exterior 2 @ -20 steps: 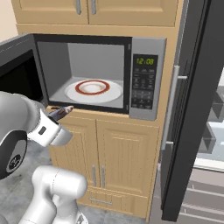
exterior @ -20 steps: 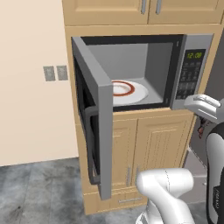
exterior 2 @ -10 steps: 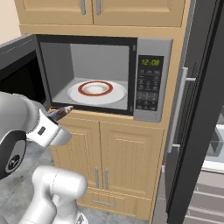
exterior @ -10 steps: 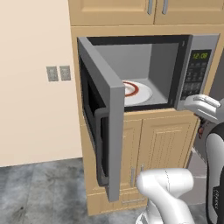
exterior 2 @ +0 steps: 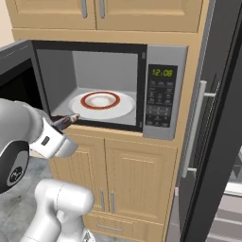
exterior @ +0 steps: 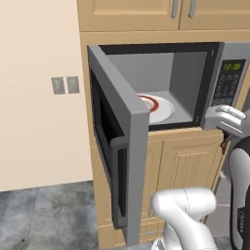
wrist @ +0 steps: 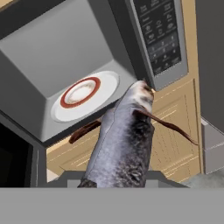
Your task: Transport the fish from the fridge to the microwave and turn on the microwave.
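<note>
The fish [wrist: 124, 140] is silver-grey with reddish fins and runs up the hand view, its head pointing at the microwave [wrist: 159, 39]. My gripper [exterior 2: 64, 124] is shut on its tail end, just outside the lower left corner of the microwave's [exterior 2: 160, 94] open cavity. A white plate with a red ring [exterior 2: 101, 105] lies inside; the same plate [exterior: 158, 108] sits behind the open door [exterior: 119, 146]. The fish's tip [exterior 2: 71, 118] pokes out toward the cavity floor. The fridge's dark door [exterior 2: 222, 118] stands to the right.
The microwave door [exterior 2: 16, 71] hangs open to the left, beside my arm. Tan cabinet doors [exterior 2: 137, 184] fill the space below the microwave and more cabinets [exterior: 180, 12] sit above. A beige wall with a switch plate [exterior: 65, 85] lies left. The fridge handle [exterior 2: 194, 127] is near the keypad.
The whole picture has slid to the right in the left base view, so the base has moved. My arm and the fish keep the same pose relative to the base.
</note>
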